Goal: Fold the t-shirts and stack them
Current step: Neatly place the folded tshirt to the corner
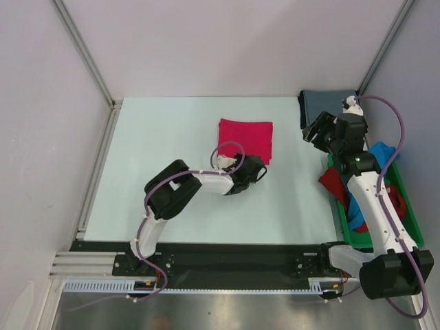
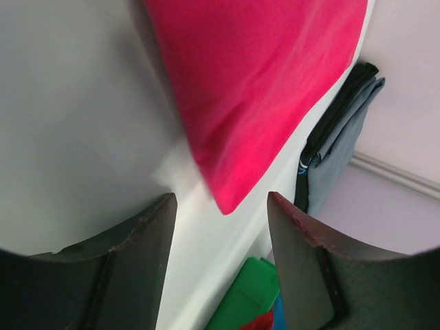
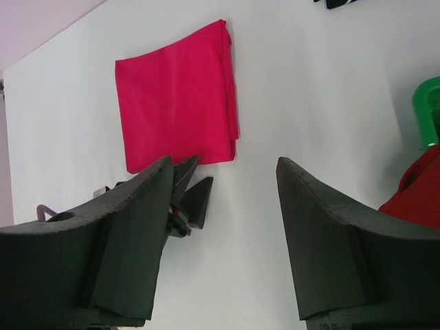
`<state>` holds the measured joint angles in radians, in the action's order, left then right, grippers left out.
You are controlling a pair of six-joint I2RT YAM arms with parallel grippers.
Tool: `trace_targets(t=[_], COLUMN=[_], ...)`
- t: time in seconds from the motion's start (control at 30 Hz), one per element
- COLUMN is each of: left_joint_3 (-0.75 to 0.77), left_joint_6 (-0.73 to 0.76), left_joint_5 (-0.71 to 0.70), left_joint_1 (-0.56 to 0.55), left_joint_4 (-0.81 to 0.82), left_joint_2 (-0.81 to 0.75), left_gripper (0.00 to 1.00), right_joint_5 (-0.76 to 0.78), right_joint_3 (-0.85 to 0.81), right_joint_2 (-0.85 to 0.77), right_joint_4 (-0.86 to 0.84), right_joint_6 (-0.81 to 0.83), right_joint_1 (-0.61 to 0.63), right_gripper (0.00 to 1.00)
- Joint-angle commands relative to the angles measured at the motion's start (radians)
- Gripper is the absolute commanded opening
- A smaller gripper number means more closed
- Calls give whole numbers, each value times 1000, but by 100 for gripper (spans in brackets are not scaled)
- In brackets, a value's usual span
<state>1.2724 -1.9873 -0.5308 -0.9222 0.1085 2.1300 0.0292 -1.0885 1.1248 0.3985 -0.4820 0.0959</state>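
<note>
A bright pink-red t-shirt (image 1: 245,139) lies folded in a flat square on the table's middle. It also shows in the left wrist view (image 2: 254,89) and the right wrist view (image 3: 175,93). A grey-blue t-shirt (image 1: 323,104) lies folded at the back right. A bright blue t-shirt (image 1: 381,152) and a darker red t-shirt (image 1: 335,182) lie crumpled in the green tray (image 1: 410,218). My left gripper (image 1: 260,171) is open and empty, just off the pink shirt's near right corner (image 2: 221,206). My right gripper (image 1: 313,132) is open and empty above the table (image 3: 223,172).
The green tray stands along the table's right edge, under my right arm. White walls and metal posts close in the table at the back and both sides. A black rail runs along the near edge.
</note>
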Motion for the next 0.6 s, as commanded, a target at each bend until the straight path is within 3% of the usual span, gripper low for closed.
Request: trace_targets(t=[0.0,0.3,0.5,0.57], left_joint_3=[47,130,171,183], left_joint_6=[-286,-350,-325,-315], left_joint_5=[-57,-60,-80,-83], left_joint_1=[-15,-23,-17,-17], left_joint_4=[-101,-187,-190,-162], left_joint_2=[67,128,163,174], left_gripper=[62,62,54,43], right_joint_5=[8,18,26,20], right_joint_3=[-19,1,-13,-20], right_joint_2=[-54,-54,-45,-34], right_joint_4=[-4,-13,-10,-9], right_joint_6=[-13,-17,2,8], right_joint_1=[-1,7,5,5], right_gripper=[66,66,67,67])
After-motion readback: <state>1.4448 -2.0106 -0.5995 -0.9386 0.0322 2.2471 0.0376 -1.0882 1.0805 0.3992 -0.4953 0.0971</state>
